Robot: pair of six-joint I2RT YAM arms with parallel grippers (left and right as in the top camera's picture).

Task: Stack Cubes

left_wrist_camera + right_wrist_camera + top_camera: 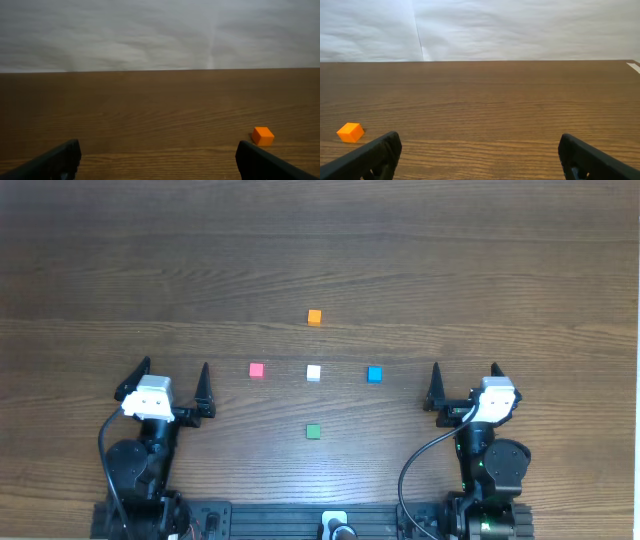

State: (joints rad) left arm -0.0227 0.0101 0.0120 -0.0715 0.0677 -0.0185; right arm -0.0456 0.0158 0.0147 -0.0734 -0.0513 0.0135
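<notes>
Top view looked straight down on a dark brown wood-grain table (120, 270), its planks running across the picture. Five small cubes lay apart on it, none stacked. The pink cube (257, 370), the white cube (314, 373) and the blue cube (374, 374) sat in a row across the middle. The orange cube (315, 317) lay farther from the arms, beyond the white one, and the green cube (313, 432) lay nearer the arms, in line with it.

The left gripper (175, 367) stood to the left of the pink cube with its fingers spread wide and nothing between them. The right gripper (465, 368) stood to the right of the blue cube, likewise spread and holding nothing. Both were well apart from every cube.

What the wrist views added was the room. The left wrist view ran low along the wood to the table's far edge, where a pale, faintly creased wall (150, 30) rose behind it. The right wrist view had the same wall with a vertical seam, and a short white strip (634, 66) on the table near its far edge. Each wrist view caught the orange cube, and its own dark fingers (55, 160) held far apart over bare wood.
</notes>
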